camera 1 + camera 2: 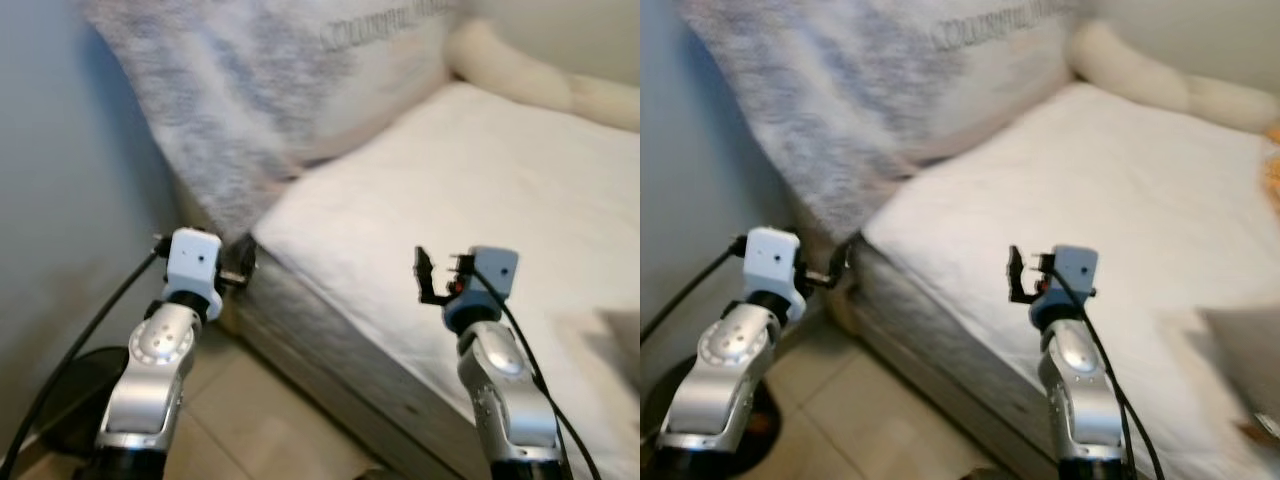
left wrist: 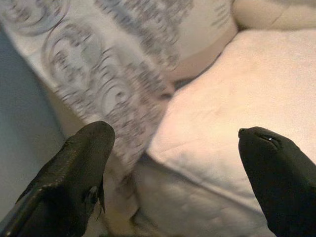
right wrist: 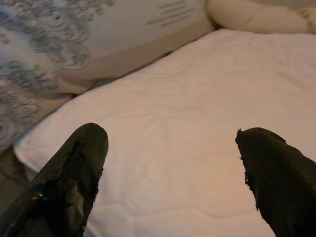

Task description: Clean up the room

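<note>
A white quilted mattress (image 1: 480, 180) lies before me, its near corner pointing at my left arm. A big grey-patterned pillow (image 1: 250, 90) leans at the head of the bed, against the wall. My left gripper (image 1: 240, 265) is open at the mattress corner, just below the pillow's lower edge, holding nothing; in the left wrist view its fingers (image 2: 84, 163) frame that corner. Over the mattress's near edge my right gripper (image 1: 430, 275) is open too and holds nothing, with its fingers (image 3: 79, 163) spread above bare sheet.
A cream bolster (image 1: 520, 70) lies along the far side of the bed. The blue-grey wall (image 1: 60, 150) stands close on my left. A dark round base (image 1: 80, 400) sits on the tiled floor (image 1: 260, 420). A blurred grey shape (image 1: 620, 340) lies at the right edge.
</note>
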{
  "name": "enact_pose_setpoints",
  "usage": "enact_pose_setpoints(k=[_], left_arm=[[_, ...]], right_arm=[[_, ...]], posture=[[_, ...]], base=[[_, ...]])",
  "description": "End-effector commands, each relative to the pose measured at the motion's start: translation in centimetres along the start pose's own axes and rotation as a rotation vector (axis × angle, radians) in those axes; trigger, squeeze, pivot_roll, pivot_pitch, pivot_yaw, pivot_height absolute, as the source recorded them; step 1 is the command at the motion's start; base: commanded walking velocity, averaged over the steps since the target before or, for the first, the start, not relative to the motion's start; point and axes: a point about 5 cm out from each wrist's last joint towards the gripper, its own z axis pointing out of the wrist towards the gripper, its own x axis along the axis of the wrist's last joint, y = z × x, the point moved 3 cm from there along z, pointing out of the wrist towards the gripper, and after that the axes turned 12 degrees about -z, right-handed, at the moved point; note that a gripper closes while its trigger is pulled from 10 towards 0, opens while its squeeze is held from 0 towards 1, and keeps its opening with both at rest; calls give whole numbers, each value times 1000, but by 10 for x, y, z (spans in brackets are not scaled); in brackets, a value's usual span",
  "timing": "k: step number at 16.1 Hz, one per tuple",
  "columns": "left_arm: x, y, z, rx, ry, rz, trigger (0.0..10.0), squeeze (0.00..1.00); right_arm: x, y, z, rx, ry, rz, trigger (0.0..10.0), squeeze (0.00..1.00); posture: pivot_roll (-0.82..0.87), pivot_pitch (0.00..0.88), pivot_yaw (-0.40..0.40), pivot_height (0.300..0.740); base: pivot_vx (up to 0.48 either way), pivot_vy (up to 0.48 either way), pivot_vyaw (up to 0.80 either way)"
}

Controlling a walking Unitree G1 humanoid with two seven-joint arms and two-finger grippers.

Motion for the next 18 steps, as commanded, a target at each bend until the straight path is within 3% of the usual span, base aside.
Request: enact_pose_setpoints(k=[1,3,8,18], left_arm=[[2,4,2,-11,10,-5,10000,165],[14,9,3,-41,67,-87,10000,145],[9,8,5,-35,38,-51,10000,161],[9,2,6,-3,37,-56,10000,176]], right_arm=[[7,5,3,-16,22,-10,10000,0],[10,5,5,-17,31,-21,10000,0],[18,3,7,-1,73,-63,10000,0],[20,3,7,-2,87,-68,10000,0]], posture=[[-22,0,9,740],[-23,0,9,740],[-25,0,9,740],[-28,0,8,740]], base=[[0,-281,-781],[0,0,-778],[0,0,-253],[323,0,-665]])
